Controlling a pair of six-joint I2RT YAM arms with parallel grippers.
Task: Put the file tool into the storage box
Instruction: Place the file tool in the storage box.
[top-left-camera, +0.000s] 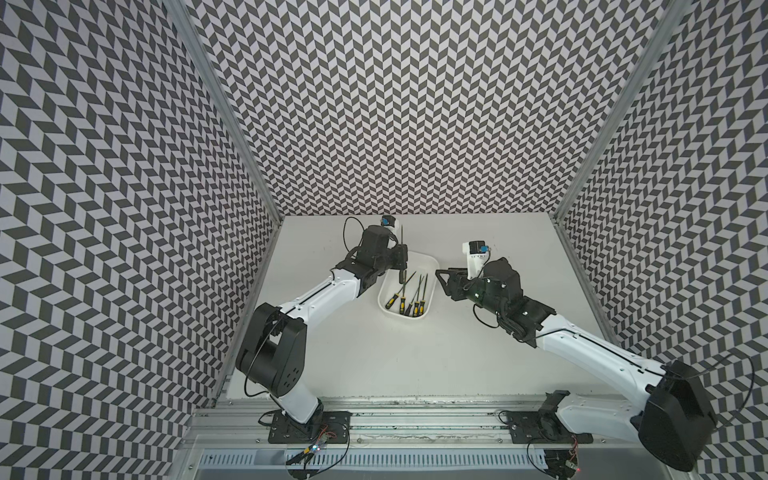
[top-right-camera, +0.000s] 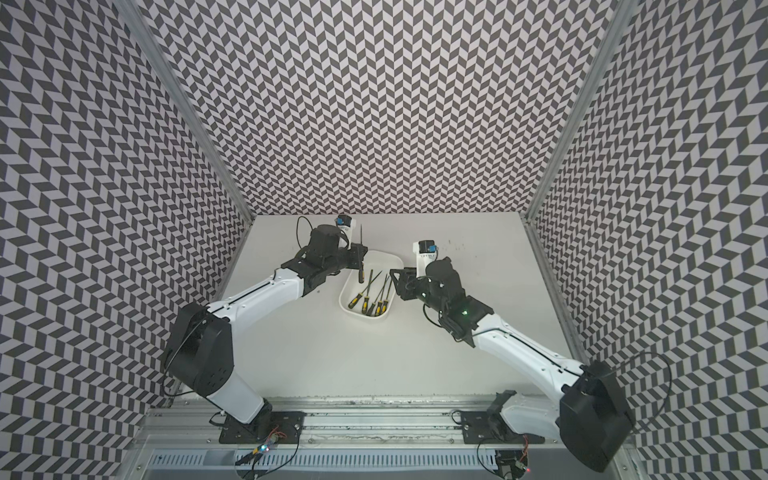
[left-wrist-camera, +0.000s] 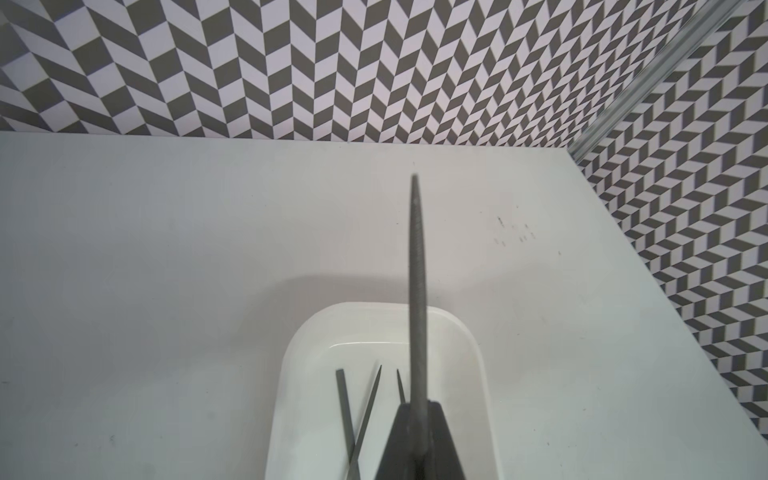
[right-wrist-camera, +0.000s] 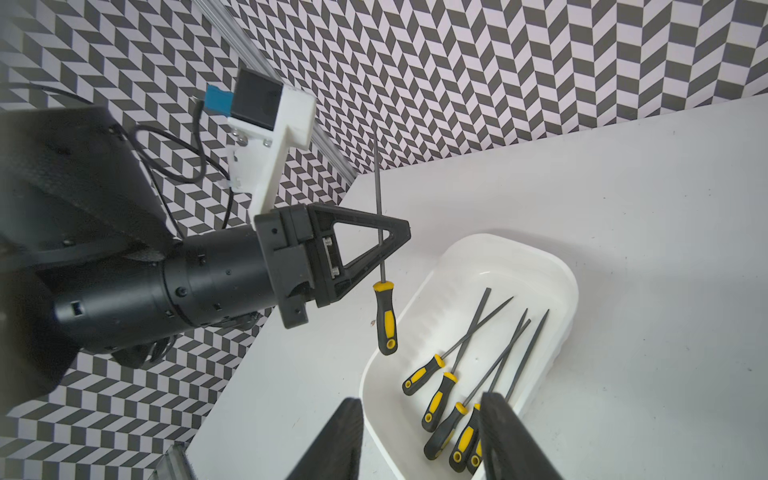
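Bimanual cell seen from above and from both wrists. No brand name or legible lettering appears; the small dark marks on the white camera mount (top-left-camera: 473, 259) of the right arm are too small to read.

The left gripper (right-wrist-camera: 395, 237) has its fingers (right-wrist-camera: 365, 224) pressed together on the bare metal shaft of the held file (right-wrist-camera: 386, 320). That file stands nearly upright, its black-and-yellow handle down and its tip pointing up, as in both top views (top-left-camera: 401, 275) (top-right-camera: 360, 274). The handle hangs over the left edge of the storage box (top-left-camera: 422, 257), apart from the five files (right-wrist-camera: 440, 399) lying side by side inside, their handles toward the robot.

The right gripper (right-wrist-camera: 419, 399) holds nothing. Its fingers (right-wrist-camera: 349, 432) are spread, just beside the box's right rim in a top view (top-right-camera: 392, 276).

The box rests on the white surface (top-left-camera: 374, 365) between the two arms. The left wrist view shows the file's shaft (left-wrist-camera: 417, 291) rising in front of the box's far rim (left-wrist-camera: 374, 309), with faint scuffs (left-wrist-camera: 513, 232) on the surface beyond. Black-and-white chevron walls (top-left-camera: 395, 104) enclose three sides; an aluminium rail (top-left-camera: 415, 411) carries the arm bases.
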